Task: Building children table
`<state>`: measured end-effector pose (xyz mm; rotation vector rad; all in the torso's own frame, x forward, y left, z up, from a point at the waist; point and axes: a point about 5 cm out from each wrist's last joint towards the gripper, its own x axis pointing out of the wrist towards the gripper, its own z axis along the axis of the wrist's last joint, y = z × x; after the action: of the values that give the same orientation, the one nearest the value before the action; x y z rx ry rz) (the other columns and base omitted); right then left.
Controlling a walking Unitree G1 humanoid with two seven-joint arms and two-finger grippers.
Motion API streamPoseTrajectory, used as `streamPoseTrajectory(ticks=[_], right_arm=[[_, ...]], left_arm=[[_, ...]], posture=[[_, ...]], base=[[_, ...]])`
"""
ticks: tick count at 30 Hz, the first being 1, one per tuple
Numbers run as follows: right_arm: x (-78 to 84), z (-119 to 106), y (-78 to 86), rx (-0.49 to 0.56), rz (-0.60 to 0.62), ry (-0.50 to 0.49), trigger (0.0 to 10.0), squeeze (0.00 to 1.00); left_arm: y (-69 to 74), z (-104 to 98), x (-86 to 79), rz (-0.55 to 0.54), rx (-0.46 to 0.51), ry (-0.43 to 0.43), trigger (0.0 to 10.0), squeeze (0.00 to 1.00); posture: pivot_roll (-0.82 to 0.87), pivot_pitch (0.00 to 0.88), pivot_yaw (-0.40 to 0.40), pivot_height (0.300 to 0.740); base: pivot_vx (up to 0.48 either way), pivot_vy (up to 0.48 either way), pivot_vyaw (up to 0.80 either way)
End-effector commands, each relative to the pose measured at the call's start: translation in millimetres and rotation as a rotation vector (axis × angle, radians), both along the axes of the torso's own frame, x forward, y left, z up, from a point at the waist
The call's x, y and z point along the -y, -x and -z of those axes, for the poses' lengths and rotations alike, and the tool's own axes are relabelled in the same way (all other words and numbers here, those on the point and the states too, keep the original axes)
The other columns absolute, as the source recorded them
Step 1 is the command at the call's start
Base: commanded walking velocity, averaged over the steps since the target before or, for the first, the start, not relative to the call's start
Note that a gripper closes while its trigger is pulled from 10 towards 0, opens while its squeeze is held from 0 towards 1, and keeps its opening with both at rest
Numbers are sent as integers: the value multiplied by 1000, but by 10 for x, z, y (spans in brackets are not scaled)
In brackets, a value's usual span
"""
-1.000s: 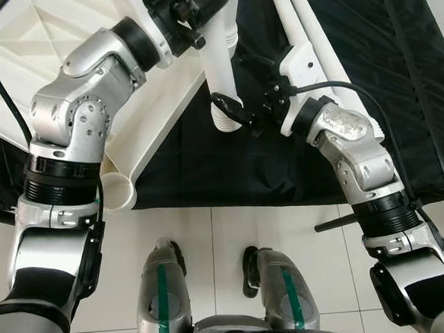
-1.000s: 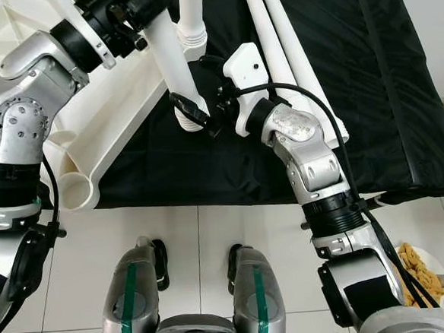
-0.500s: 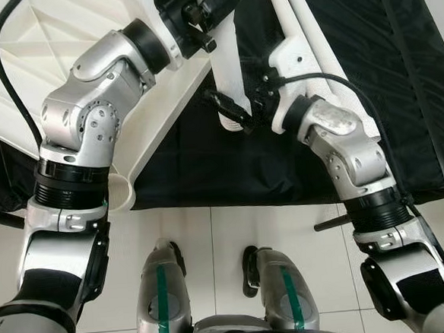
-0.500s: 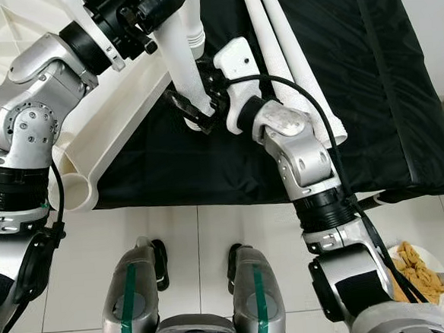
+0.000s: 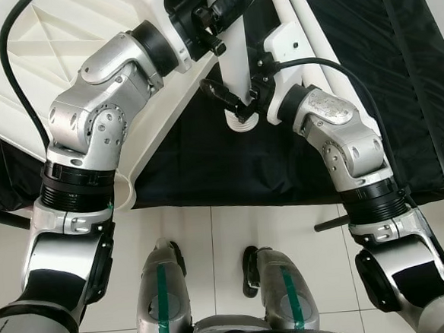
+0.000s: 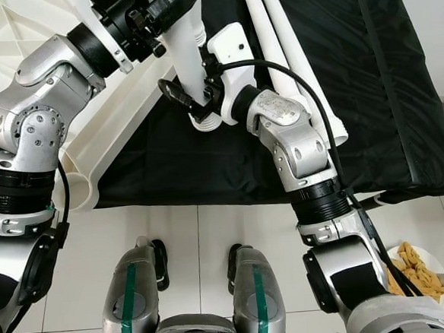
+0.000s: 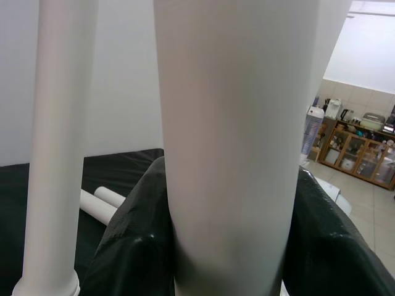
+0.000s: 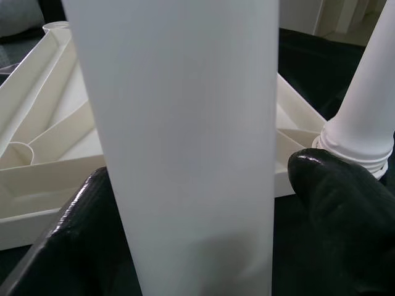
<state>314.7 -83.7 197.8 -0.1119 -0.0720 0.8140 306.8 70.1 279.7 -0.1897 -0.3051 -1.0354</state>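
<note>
Black cloth [image 5: 399, 85] covers the surface in front of me, and I take the white table leg [image 5: 234, 66] I am working on as my landmark. To the left of that leg lies the cream plastic tabletop [image 5: 55, 64], upside down with its ribbed underside showing, one corner reaching toward the leg and a round leg socket [image 5: 118, 190] at its near corner, well below and left of the leg. To the right of the leg two more white legs [image 6: 287, 63] lie side by side on the cloth. The leg itself stands roughly upright above the cloth near the tabletop's edge, threaded end [image 6: 206, 122] lowest. My left gripper [image 5: 222, 2] is clenched around the leg's upper part, its black fingers [image 7: 133, 246] pressed on both sides of the tube in the left wrist view. My right gripper [image 5: 236, 101] is open around the same leg just above the threaded end, one finger on either side. On the floor far right of the leg sits a yellow mop head in a white basin.
</note>
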Motion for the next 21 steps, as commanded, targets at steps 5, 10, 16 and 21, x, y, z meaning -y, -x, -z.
streamPoseTrajectory(ticks=[5,10,16,21], right_arm=[[25,-13,8,-11,9,15,9412,0],[25,-21,7,-11,3,8,2510,0],[12,-29,16,-13,-8,-4,0,0],[4,-29,25,-15,0,-15,8039,0]], left_arm=[[88,-16,54,86,59,-32,10000,0],[88,-12,56,90,57,-33,10000,0],[84,-14,53,87,60,-32,10000,0],[104,-4,69,112,36,-26,10000,0]], posture=[[41,95,-41,740],[39,95,-41,740],[39,96,-40,740],[43,96,-41,740]], base=[[0,0,0],[0,0,0],[0,0,0],[0,0,0]])
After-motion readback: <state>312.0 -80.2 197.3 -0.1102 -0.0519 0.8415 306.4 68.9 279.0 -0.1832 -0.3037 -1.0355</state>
